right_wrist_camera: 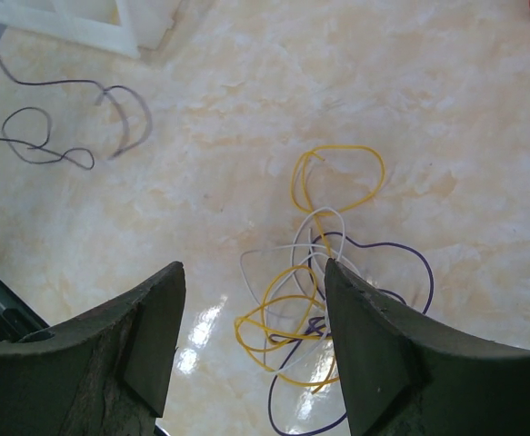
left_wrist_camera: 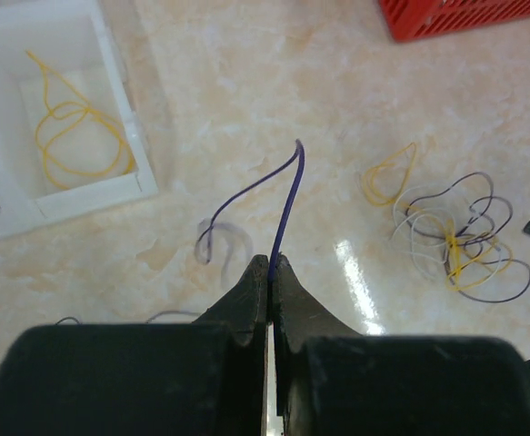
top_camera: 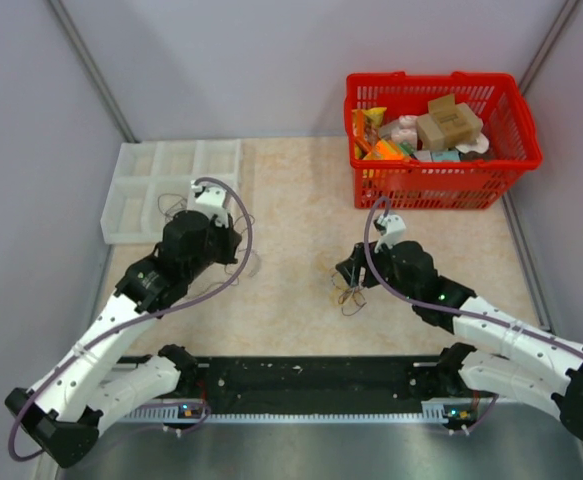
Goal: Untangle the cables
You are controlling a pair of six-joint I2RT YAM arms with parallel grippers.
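Note:
A small tangle of yellow, white and dark purple cables (top_camera: 350,297) lies on the table just in front of my right gripper (top_camera: 348,270). In the right wrist view the tangle (right_wrist_camera: 319,300) lies between and below the open jaws of the right gripper (right_wrist_camera: 254,272). My left gripper (left_wrist_camera: 271,262) is shut on a single purple cable (left_wrist_camera: 283,204), which arcs away and down to the table. The left gripper (top_camera: 233,240) sits near the white tray (top_camera: 131,190). A loose yellow cable (left_wrist_camera: 74,136) lies in a tray compartment. The tangle also shows in the left wrist view (left_wrist_camera: 455,238).
A red basket (top_camera: 439,185) full of packages stands at the back right. The white compartment tray is at the back left. Walls close the table on both sides, and a black rail (top_camera: 311,385) runs along the near edge.

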